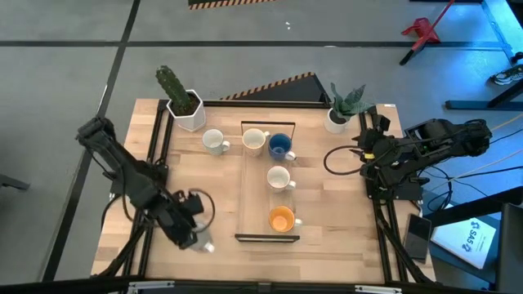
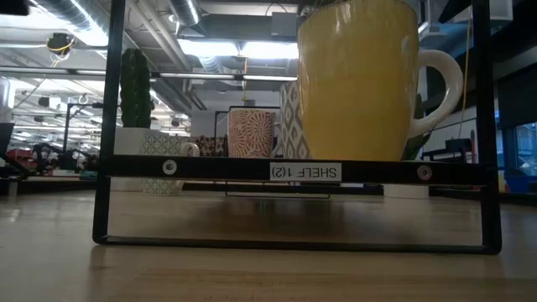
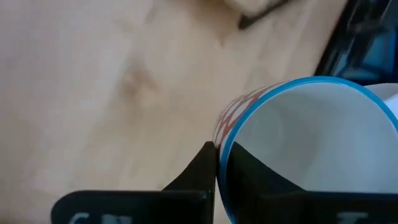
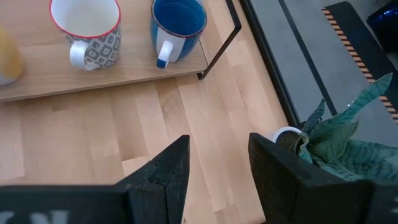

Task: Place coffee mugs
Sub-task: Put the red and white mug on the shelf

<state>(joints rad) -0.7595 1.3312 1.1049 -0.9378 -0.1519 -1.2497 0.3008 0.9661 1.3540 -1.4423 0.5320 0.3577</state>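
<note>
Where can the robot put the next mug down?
The shelf has bare wood down its left half, beside the white mug and orange mug. The table between the shelf and the left gripper, which holds a mug, is bare too. It is crowded at the shelf's far end, by the blue mug.

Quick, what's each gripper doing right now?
Left gripper: shut on a blue-rimmed mug.
Right gripper: open, holding nothing.

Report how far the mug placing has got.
Four mugs stand on the shelf: cream mug, blue mug, white mug, orange mug. The left gripper grips a blue-rimmed mug. One mug waits beside the shelf. The right gripper idles open.
</note>
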